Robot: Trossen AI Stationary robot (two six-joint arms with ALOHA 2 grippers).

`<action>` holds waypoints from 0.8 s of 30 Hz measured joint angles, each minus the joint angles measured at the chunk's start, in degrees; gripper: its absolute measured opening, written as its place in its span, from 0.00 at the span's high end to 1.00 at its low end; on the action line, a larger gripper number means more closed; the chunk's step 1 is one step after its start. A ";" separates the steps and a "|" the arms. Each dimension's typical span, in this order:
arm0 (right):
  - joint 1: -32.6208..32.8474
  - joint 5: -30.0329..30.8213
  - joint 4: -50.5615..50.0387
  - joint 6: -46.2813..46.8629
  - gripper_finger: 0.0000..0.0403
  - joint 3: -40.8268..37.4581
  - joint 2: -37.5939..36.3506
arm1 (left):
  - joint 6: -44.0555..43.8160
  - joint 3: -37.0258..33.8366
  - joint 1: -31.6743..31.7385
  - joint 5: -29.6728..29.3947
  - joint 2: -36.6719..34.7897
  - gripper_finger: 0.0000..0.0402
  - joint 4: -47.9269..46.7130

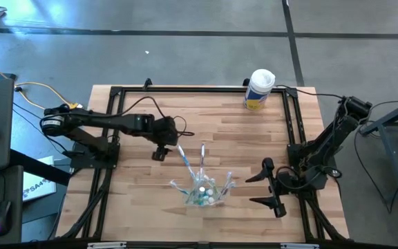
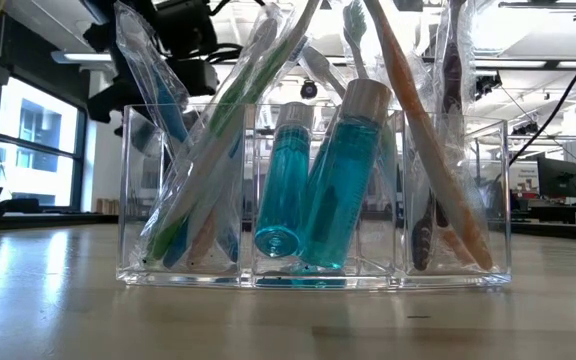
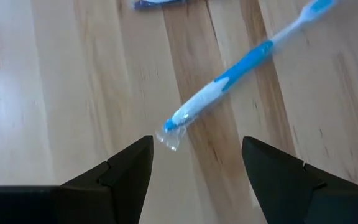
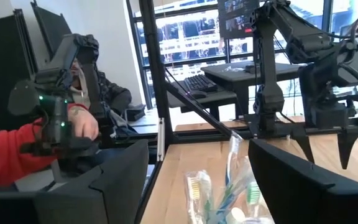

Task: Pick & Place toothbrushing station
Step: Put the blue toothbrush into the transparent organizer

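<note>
The left end effector point(image 1: 163, 151) hovers with its fingers apart over the surface point(image 1: 226, 124), just at the near tip of a wrapped blue-and-white toothbrush point(image 3: 229, 84) leaning out of the clear holder, so the brush sits ahead of the gap, seemingly lined up for a pinch. The clear holder point(image 1: 204, 194) stands at about five o'clock from it, near the front edge, already crowded with wrapped brushes and teal tubes point(image 2: 340, 180) leaning in its middle cell. The right end effector point(image 1: 271, 185) waits at the holder's three o'clock, fingers spread and empty. The white canister point(image 1: 259, 88) stands far off at the back edge.
</note>
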 joint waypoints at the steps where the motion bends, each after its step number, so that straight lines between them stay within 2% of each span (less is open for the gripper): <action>1: -0.12 -0.04 -0.17 0.00 0.33 0.00 0.00 | -1.23 -0.46 -0.02 0.24 0.00 0.39 0.87; 6: -0.22 -0.42 -0.61 1.33 0.33 0.00 0.00 | -4.73 -2.11 0.00 0.65 1.78 0.39 4.94; 16: -0.22 -0.44 -1.04 1.49 0.33 0.00 0.00 | 0.64 -2.20 -0.02 0.76 9.92 0.39 9.87; 24: -0.22 -0.44 -1.92 1.90 0.33 0.00 -0.02 | 2.68 -2.10 0.01 0.71 10.56 0.39 15.09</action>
